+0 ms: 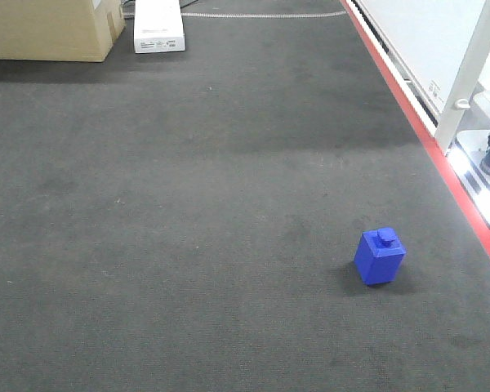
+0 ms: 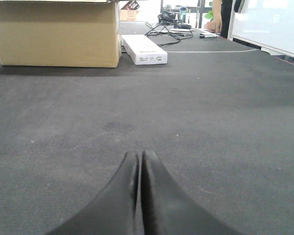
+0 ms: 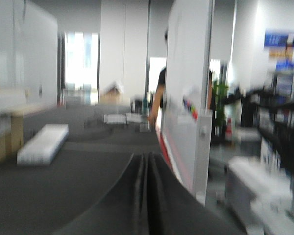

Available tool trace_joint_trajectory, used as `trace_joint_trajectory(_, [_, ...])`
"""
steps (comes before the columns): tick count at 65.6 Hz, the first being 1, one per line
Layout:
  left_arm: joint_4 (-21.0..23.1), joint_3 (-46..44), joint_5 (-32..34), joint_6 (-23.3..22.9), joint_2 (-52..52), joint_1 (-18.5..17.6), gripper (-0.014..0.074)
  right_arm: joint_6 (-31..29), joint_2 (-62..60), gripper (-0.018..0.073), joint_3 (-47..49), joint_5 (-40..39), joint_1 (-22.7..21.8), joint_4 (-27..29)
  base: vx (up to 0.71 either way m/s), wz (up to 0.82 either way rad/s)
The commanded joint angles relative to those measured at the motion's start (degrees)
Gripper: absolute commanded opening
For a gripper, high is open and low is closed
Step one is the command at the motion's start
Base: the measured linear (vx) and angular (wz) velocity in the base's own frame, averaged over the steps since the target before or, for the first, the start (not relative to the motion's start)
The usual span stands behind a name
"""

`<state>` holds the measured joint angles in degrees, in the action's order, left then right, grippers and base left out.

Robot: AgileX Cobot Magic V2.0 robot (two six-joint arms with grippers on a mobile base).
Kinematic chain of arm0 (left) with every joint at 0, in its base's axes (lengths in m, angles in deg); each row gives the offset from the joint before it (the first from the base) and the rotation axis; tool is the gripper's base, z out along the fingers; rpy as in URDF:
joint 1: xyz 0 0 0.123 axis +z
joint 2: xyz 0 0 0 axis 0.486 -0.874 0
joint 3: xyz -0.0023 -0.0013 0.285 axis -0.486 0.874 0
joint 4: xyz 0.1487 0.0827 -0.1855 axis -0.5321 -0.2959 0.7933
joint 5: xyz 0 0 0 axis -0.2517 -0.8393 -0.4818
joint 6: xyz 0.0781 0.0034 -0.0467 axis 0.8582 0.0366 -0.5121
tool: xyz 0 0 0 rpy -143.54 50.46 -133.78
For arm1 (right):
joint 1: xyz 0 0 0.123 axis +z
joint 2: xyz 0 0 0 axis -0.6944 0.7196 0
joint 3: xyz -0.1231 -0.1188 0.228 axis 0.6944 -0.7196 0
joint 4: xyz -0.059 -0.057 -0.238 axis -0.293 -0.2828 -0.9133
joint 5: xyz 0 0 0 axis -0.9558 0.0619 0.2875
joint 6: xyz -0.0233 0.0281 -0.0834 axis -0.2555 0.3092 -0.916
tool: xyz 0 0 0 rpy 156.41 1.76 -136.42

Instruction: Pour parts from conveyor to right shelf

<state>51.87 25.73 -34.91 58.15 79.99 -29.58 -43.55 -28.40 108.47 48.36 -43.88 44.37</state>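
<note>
A lone blue cube sits on the conveyor, near its red right edge. Both the left end effector and right end effector are clenched, empty; a clumsy approach could knock the cube off.

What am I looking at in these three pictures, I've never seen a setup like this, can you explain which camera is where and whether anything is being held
This is a two-armed robot, and each picture comes from a different camera on it. The front camera looks down at a wide dark-grey conveyor with a red border. One small blue cube with a stud on top sits upright on it, and a cardboard box and a flat white box lie at the far end. The other two cameras ride on the wrists. The left gripper shows as two black fingers pressed together, low over the belt, holding nothing. The right gripper is also shut and empty; that picture is blurred.
</note>
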Motion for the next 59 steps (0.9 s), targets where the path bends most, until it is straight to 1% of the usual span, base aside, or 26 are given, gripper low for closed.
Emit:
trace_joint_trajectory(1, [0.45,-1.12,4.53,-0.49,-0.91,-0.31,-0.0006,-0.74,7.59,0.0115,3.56,0.40,-0.25,-0.17,0.00,0.00])
trace_joint_trajectory(3, [0.45,-1.12,4.53,-0.49,-0.91,-0.31,-0.0006,-0.71,9.20,0.0156,3.56,0.34,-0.25,-0.17,0.00,0.00])
trace_joint_trajectory(5, [0.45,-1.12,4.53,-0.49,-0.91,-0.31,-0.0006,-0.71,11.09,0.0218,3.56,0.14,-0.25,-0.17,0.00,0.00])
trace_joint_trajectory(10, [0.45,-1.12,4.53,-0.49,-0.91,-0.31,-0.0006,-0.71,15.01,0.0379,3.56,-0.04,-0.25,0.01,0.00,0.00])
trace_joint_trajectory(11, [0.45,-1.12,4.53,-0.49,-0.91,-0.31,-0.0006,-0.71,15.60,0.0427,3.56,-0.18,-0.25,0.01,0.00,0.00])
trace_joint_trajectory(12, [0.45,-1.12,4.53,-0.49,-0.91,-0.31,-0.0006,-0.71,15.88,0.0442,3.56,-0.23,-0.25,0.01,0.00,0.00])
trace_joint_trajectory(13, [0.45,-1.12,4.53,-0.49,-0.91,-0.31,-0.0006,-0.71,16.66,0.0488,3.56,-0.34,-0.25,0.01,0.00,0.00])
trace_joint_trajectory(17, [0.45,-1.12,4.53,-0.49,-0.91,-0.31,-0.0006,-0.71,18.80,0.0623,3.56,-0.98,-0.25,0.01,0.00,0.00])
trace_joint_trajectory(22, [0.45,-1.12,4.53,-0.49,-0.91,-0.31,-0.0006,-0.78,21.27,0.0732,3.56,-1.84,-0.25,0.01,0.00,0.00])
trace_joint_trajectory(29, [0.45,-1.12,4.53,-0.49,-0.91,-0.31,-0.0006,-0.79,24.38,0.0724,3.56,-5.12,-0.25,-0.03,0.00,0.00])
trace_joint_trajectory(35, [0.45,-1.12,4.53,-0.49,-0.91,-0.31,-0.0006,-0.77,26.54,0.0718,3.93,-5.44,-0.18,0.54,0.00,0.00])
trace_joint_trajectory(48, [0.45,-1.12,4.53,-0.49,-0.91,-0.31,-0.0006,-1.30,30.67,0.0692,10.43,4.82,-0.18,3.64,0.00,0.00])
trace_joint_trajectory(52, [0.45,-1.12,4.53,-0.49,-0.91,-0.31,-0.0006,-3.47,32.68,0.0684,13.72,8.74,-0.18,4.53,0.00,0.00])
trace_joint_trajectory(55, [0.45,-1.12,4.53,-0.49,-0.91,-0.31,-0.0006,-6.29,34.43,0.0677,16.33,11.73,-0.14,5.53,0.00,0.00])
trace_joint_trajectory(59, [0.45,-1.12,4.53,-0.49,-0.91,-0.31,-0.0006,-10.35,36.97,0.0666,20.01,15.60,-0.14,8.32,0.00,0.00])
